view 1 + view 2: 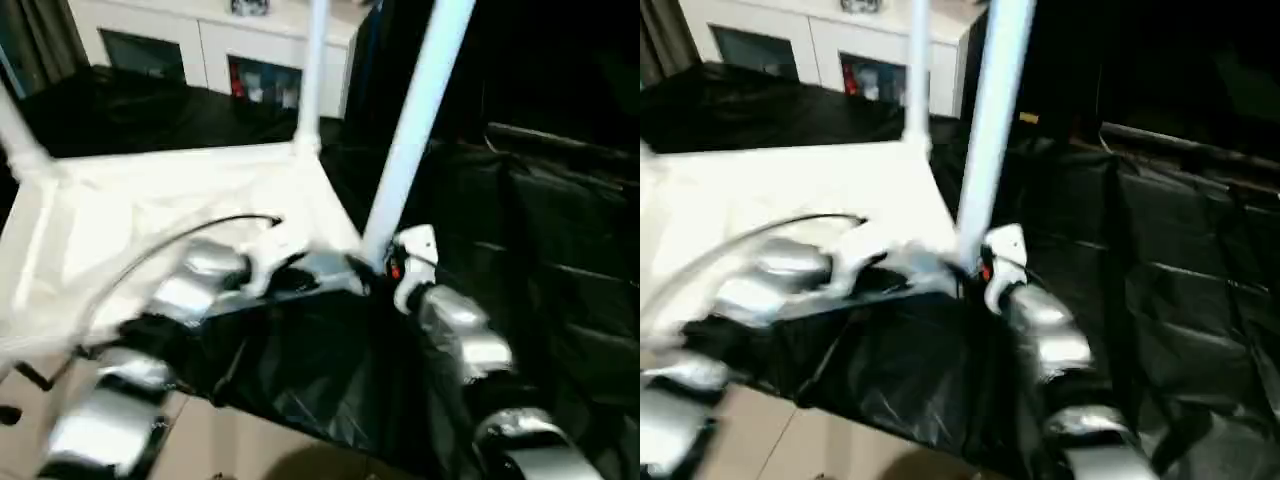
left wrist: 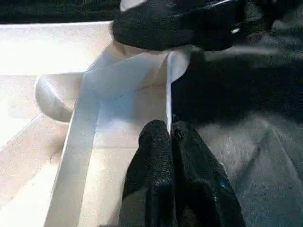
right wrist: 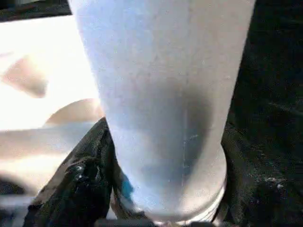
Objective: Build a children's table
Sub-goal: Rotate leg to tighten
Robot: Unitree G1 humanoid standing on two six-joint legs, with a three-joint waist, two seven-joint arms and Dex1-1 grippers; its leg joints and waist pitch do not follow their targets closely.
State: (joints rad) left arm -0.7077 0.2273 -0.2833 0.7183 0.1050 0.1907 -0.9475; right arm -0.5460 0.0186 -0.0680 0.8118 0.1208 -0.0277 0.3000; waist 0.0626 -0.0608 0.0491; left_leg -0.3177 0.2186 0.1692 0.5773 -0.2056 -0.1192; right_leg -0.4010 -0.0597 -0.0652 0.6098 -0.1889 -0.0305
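Note:
The white tabletop (image 1: 170, 200) lies upside down on black sheeting, ribs facing up. Three white tube legs stand in its corner sockets: one at the far corner (image 1: 313, 70), one at the left edge (image 1: 20, 140) and one at the near right corner (image 1: 415, 120). My right gripper (image 3: 165, 198) is shut on the base of the near right leg (image 3: 161, 94), one black finger (image 3: 80, 189) on each side of it. At the tabletop's near rim (image 2: 168, 94), just left of that corner, my left gripper (image 2: 170, 137) is shut on the thin rim wall.
A white cabinet with glass doors (image 1: 200, 45) stands along the back. Black sheeting (image 1: 540, 230) covers the work surface and the raised area to the right. Beige floor (image 1: 250, 440) lies in front. A black cable (image 1: 170, 245) arcs over my left forearm.

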